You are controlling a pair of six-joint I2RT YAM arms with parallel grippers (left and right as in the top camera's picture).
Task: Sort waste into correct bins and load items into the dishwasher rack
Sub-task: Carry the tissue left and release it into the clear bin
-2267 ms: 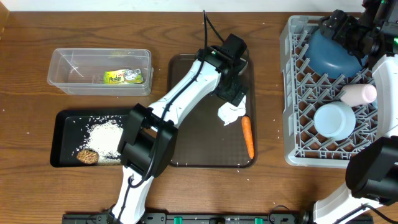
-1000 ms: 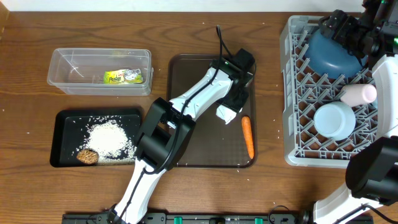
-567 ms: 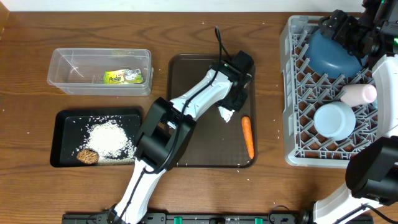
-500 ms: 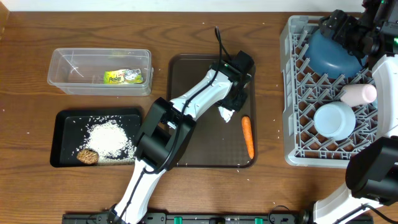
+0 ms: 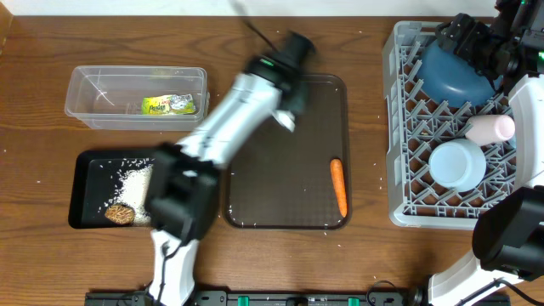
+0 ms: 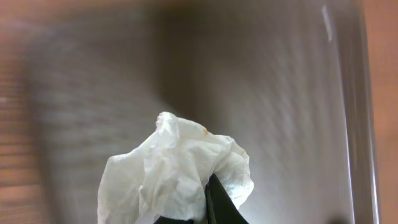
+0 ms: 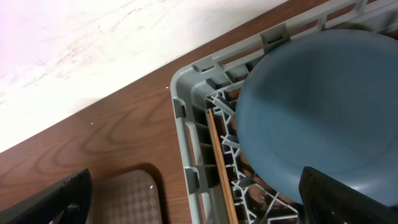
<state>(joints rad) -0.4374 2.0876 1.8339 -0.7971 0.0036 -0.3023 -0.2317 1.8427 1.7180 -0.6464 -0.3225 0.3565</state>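
Note:
My left gripper (image 5: 286, 112) is shut on a crumpled white napkin (image 6: 174, 168), held above the back left part of the brown serving tray (image 5: 289, 195). One black finger (image 6: 221, 202) shows under the paper. An orange carrot (image 5: 338, 187) lies on the tray's right side. The clear tub (image 5: 93, 102) holds a green-yellow wrapper (image 5: 168, 104). The black tray (image 5: 89, 166) holds rice (image 5: 149, 189) and a brown lump (image 5: 119, 212). My right gripper (image 7: 202, 199) stands open over the grey rack (image 5: 398, 127), beside the dark-blue plate (image 7: 317, 106) and a wooden chopstick (image 7: 221, 168).
A whitish-pink cup (image 5: 490, 127) and a light-blue cup (image 5: 456, 163) sit in the rack in front of the plate (image 5: 459, 72). The left arm stretches diagonally over the black tray's right end and the serving tray's left edge.
The left jaws closed on the napkin beside the carrot, lifted it off the tray and swung it up and left toward the tub. The right arm has not moved.

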